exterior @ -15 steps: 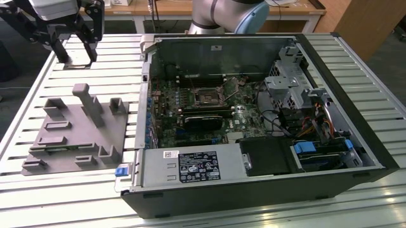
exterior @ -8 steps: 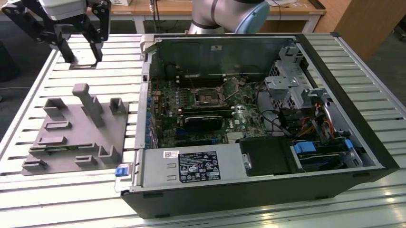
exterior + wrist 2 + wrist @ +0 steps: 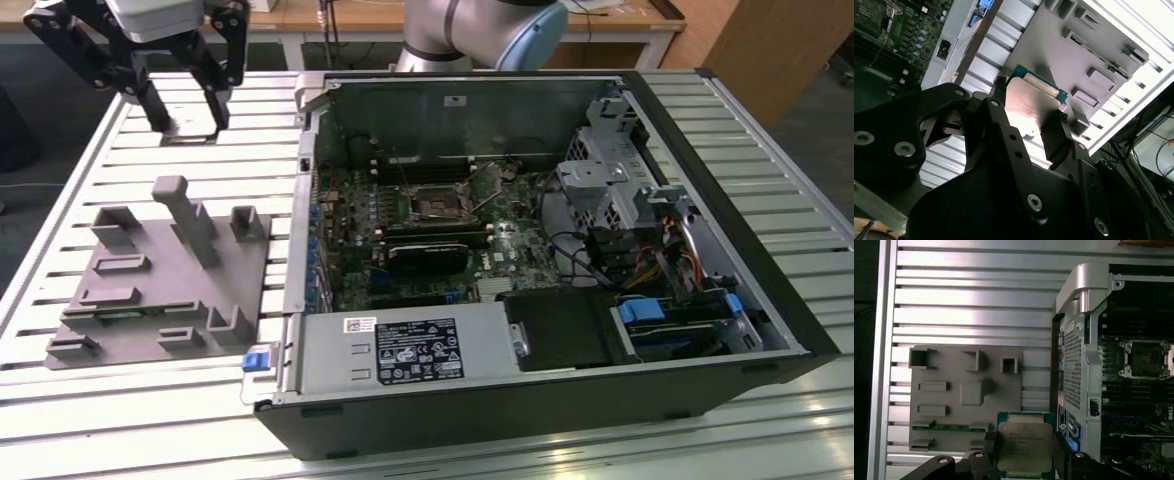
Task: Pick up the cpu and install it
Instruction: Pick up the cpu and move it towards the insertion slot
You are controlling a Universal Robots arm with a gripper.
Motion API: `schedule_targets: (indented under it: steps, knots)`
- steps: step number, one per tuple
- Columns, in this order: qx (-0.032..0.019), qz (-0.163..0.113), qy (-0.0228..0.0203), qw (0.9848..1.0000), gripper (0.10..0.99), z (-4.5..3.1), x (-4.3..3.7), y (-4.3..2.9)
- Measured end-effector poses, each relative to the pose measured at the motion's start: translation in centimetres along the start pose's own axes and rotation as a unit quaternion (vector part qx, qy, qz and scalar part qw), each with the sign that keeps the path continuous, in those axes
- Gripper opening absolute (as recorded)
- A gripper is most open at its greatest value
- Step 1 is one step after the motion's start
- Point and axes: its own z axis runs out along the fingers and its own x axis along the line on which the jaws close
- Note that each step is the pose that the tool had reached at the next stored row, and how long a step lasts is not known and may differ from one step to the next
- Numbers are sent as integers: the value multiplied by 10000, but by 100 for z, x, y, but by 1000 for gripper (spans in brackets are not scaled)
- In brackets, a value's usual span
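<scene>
One gripper (image 3: 191,125): far end of the exterior view's left, raised over the slatted table (image 3: 80,180); clamped on the cpu (image 3: 1025,447), black fingers (image 3: 1056,137) pressed to two opposite edges.
Cpu: between the fingertips, clear of the table; silvery metal top turned toward the cameras in both wrist views, green board rim around it.
Grey tray (image 3: 160,290): flat on the table at the exterior view's left, nearer than the gripper and just beside the case; upright posts and low blocks on top; thin green strip (image 3: 946,427) lying in one slot in the first wrist view.
Computer case (image 3: 787,280): black, lying open side up, from the middle to the exterior view's right.
Motherboard (image 3: 360,230): green, on the case floor, left half.
Socket (image 3: 434,203): dark square in a metal frame, toward the far side of the board, well apart from the gripper.
Black card (image 3: 427,257): long, just on the near side of the socket.
Power supply (image 3: 400,352): silver box along the near wall.
Drive cage (image 3: 607,185): bare metal, far right inside the case.
</scene>
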Motion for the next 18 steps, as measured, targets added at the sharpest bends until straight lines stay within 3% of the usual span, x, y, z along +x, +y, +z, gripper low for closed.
schedule_targets:
  steps: [12, 18]
  knots:
    - [0, 0, 0, 10000, 529, 0, -220, 0]
    - [0, 0, 0, 10000, 529, 4, -414, 10]
